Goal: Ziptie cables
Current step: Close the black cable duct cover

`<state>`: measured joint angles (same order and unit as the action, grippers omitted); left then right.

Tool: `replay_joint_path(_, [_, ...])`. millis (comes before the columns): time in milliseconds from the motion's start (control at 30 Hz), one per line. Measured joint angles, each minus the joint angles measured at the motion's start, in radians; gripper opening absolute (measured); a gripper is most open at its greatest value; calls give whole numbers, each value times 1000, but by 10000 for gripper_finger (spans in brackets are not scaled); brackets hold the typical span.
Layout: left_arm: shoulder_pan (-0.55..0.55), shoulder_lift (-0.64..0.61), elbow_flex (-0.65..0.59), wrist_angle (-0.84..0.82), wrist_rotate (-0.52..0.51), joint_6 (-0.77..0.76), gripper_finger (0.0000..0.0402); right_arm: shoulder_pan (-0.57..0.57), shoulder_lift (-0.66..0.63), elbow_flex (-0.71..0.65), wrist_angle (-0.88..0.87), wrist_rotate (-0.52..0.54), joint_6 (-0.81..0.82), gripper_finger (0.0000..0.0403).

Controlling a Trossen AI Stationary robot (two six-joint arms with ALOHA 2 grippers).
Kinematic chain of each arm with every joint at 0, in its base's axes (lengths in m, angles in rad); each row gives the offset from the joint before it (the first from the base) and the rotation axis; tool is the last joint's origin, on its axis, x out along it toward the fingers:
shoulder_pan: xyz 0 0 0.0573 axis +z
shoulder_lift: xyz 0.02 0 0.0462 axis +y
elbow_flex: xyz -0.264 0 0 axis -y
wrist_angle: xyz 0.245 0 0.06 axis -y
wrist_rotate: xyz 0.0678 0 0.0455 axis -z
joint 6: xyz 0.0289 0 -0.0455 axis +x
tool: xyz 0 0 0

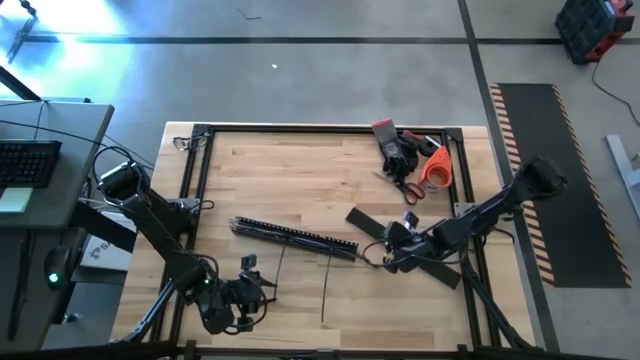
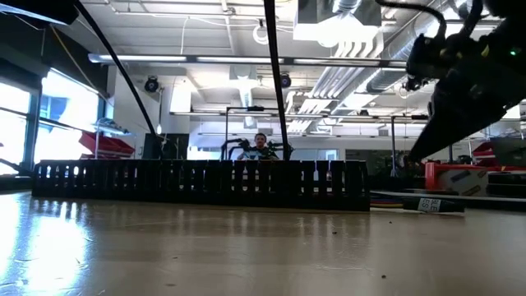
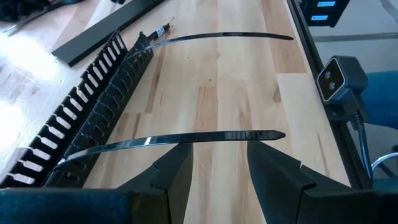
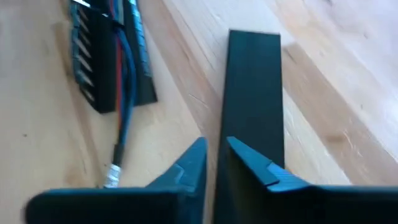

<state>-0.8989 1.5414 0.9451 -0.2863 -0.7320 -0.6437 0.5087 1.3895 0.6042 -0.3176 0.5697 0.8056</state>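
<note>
Left gripper [image 3: 217,171], spread, is hovering by the nearest cable [image 3: 186,138] trailing from the bar [image 3: 93,106]. The thin cable is risking sliding away when pinched. Right gripper [image 4: 216,152] is waiting beyond the bar's end, nearly pressed together.

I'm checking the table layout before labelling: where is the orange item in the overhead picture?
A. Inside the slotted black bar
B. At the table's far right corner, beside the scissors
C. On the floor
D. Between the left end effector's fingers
B: the orange item sits near the scissors at the table's far right corner.
</note>
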Motion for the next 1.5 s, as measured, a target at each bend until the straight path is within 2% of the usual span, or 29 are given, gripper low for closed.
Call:
replay_joint_path(133, [0, 0, 0, 0, -13, -2, 135, 42, -1, -10, 3, 85, -25, 112])
replay_joint_path(233, [0, 4, 0, -1, -36, -10, 135, 69, -2, -66, 35, 149, -28, 174])
replay_joint_path(367, [4, 19, 0, 1, -32, -26, 135, 55, -2, -183, 251, 148, -110, 253])
replay_joint_path(467, [15, 20, 0, 2, -33, -26, 135, 24, -2, -278, 434, 157, -171, 289])
replay_joint_path(633, [49, 20, 0, 21, -34, 21, 135, -23, 29, -422, 694, 124, -212, 299])
replay_joint_path(767, [87, 20, 0, 37, -19, 61, 135, -40, 86, -470, 836, 75, -205, 298])
replay_joint_path(1033, [149, 20, 0, 46, 21, 123, 135, -38, 198, -436, 904, 107, -260, 298])
replay_joint_path(1233, [159, 13, 0, 46, 16, 141, 135, -40, 108, -438, 886, 177, -335, 299])
replay_joint_path(1367, [159, -4, 0, 47, 5, 144, 135, -40, 54, -436, 905, 159, -341, 309])
replay_joint_path(1500, [159, -23, 0, 47, 3, 151, 135, -42, 45, -436, 913, 120, -336, 336])
